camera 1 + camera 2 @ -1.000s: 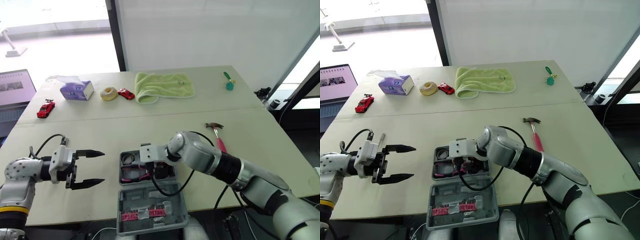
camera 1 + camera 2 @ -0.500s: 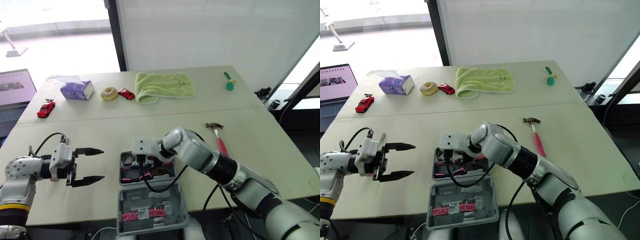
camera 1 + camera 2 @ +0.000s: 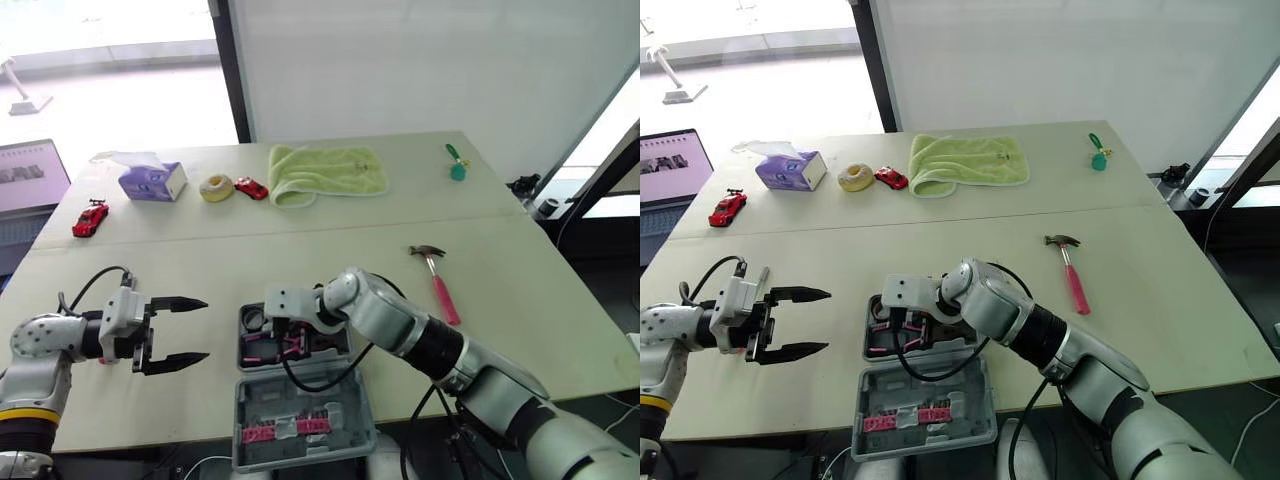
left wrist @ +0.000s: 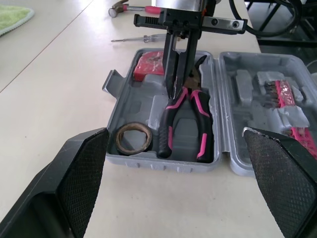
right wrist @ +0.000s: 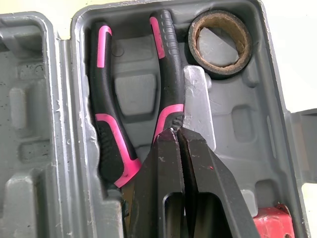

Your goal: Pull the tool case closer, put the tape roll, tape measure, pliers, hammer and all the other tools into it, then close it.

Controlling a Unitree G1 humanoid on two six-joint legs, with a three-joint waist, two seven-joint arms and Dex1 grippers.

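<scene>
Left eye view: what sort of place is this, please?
Probably an office or lab test room: a large pale table, a laptop beside it, a tall window and a white wall panel behind.

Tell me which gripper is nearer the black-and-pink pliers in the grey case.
Right. The right gripper, shut, sits at the pliers handle inside the case; the left gripper hangs open beside the case.

Right tool [image 3: 912, 332] over open tool case [image 3: 940, 388]

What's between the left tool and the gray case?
Nothing: only bare table lies between the left tool and the case, seen in the left eye view.
</scene>
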